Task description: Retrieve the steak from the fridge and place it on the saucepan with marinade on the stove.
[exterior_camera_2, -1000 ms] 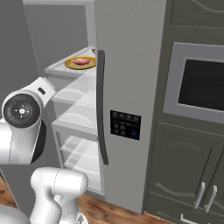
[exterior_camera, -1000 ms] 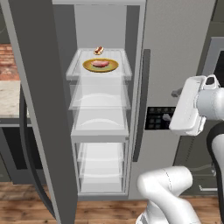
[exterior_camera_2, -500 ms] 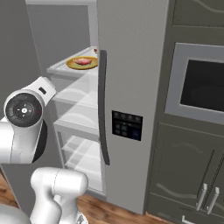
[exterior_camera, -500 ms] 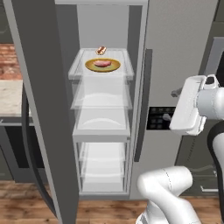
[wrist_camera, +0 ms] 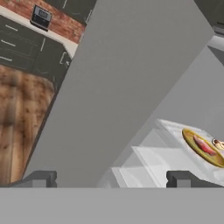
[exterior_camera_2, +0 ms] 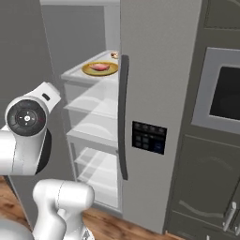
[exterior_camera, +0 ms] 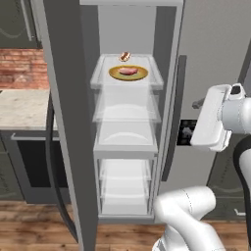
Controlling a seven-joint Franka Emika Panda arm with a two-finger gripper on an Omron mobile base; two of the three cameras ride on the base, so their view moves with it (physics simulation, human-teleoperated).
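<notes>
Fridge (exterior_camera: 211,59): tall grey steel, 2 doors; the left door stood swung wide open, the right door was shut, with its dark dispenser panel (exterior_camera_2: 148,137) facing the room.
Steak (exterior_camera: 128,71): lay flat on a round yellow-olive plate (exterior_camera: 117,74) on the fridge's top glass shelf (exterior_camera: 105,81), near the shelf's front edge; also seen in the right base view (exterior_camera_2: 99,67) and the hand view (wrist_camera: 204,145).
Small red-and-white item (exterior_camera: 125,56): sat behind the plate, deeper in the fridge; not the target.
Jaws (wrist_camera: 113,179): spread about as wide as they go, holding nothing, well apart from the steak and aimed at the open door's inner face.
Handling, as a judgement: the steak looked light, soft and limp, probably slick; a pinch across its narrow width, from above, seemed safest, since it lay too flat on the plate to catch by the edge.
Risk: pressing down hard could tip or slide the plate on the glass.
Lower shelves: 3 or so clear tiers below the top shelf, bare.
Room: wood floor under the fridge, a pale bench (exterior_camera: 22,109) and brick wall to its left, dark cabinets and a wall oven (exterior_camera_2: 224,93) to its right.
</notes>
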